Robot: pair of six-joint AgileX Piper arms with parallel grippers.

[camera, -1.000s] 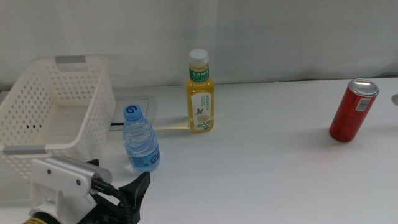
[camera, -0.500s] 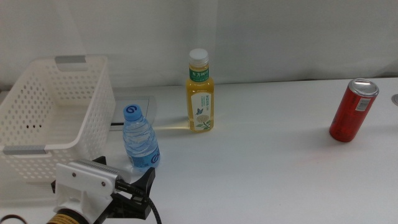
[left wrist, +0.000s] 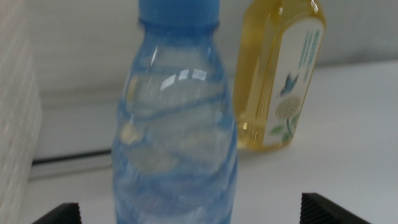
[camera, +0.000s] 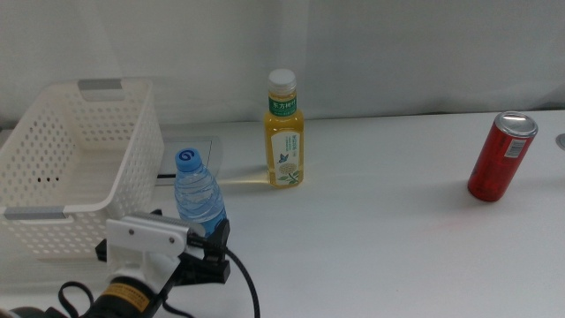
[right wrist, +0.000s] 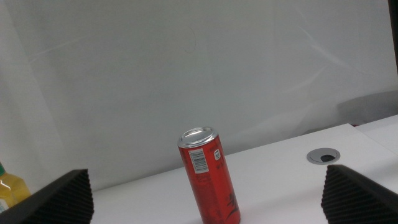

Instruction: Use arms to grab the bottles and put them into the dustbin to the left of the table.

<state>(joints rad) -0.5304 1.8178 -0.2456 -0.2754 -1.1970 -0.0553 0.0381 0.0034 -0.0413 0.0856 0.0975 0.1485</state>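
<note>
left gripper [camera: 212,252] spread wide around upright water bottle [camera: 199,205], not yet clamped; yellow bottle [camera: 284,132] behind, dustbin [camera: 53,212] alongside; right gripper [right wrist: 205,211] open.

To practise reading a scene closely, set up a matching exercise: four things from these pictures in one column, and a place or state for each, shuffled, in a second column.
Things:
1. water bottle
2. yellow bottle
3. red can
4. dustbin

Places or states:
A. stands alone at the table's right end
B. upright just ahead of the left gripper, between its open jaws
C. at the table's left side, nothing visible inside
D. upright near the middle, by the back wall

Pairs: 1-B, 2-D, 3-A, 4-C
</note>
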